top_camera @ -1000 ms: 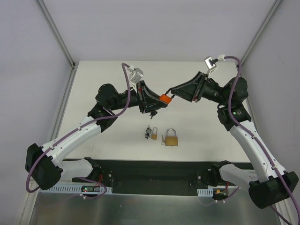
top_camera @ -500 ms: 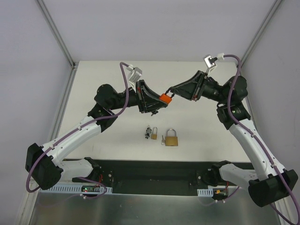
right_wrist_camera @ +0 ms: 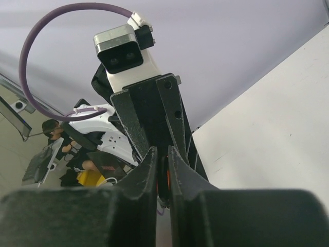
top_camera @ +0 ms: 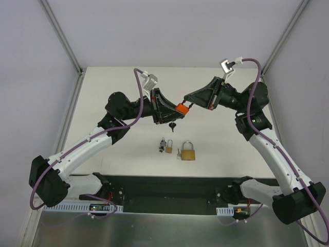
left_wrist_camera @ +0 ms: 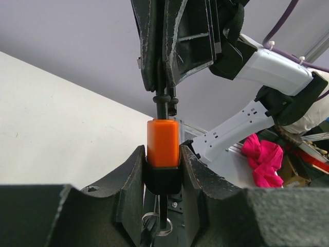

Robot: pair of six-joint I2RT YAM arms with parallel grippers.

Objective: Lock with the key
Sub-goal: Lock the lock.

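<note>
An orange padlock [top_camera: 180, 108] with a black base hangs in the air over the middle of the table. My left gripper [top_camera: 174, 113] is shut on its body [left_wrist_camera: 163, 141], one finger against each side. A black key [top_camera: 172, 125] hangs under the lock, and in the left wrist view its shaft [left_wrist_camera: 163, 213] and a wire ring show below the base. From the right, my right gripper [top_camera: 187, 103] pinches the thin black shackle [left_wrist_camera: 165, 100] above the orange body. In the right wrist view the right gripper [right_wrist_camera: 162, 153] has only a sliver of black and orange between its fingers.
A brass padlock [top_camera: 188, 152] lies on the table near the front edge. A smaller lock with keys [top_camera: 164, 145] lies just left of it. Both lie almost directly below the held padlock. The arms' bases stand on the dark strip [top_camera: 164, 190] at the near edge.
My right gripper has closed its fingers onto the shackle and shifted slightly left. The black key now hangs a little lower under the lock. The left gripper keeps its hold.
</note>
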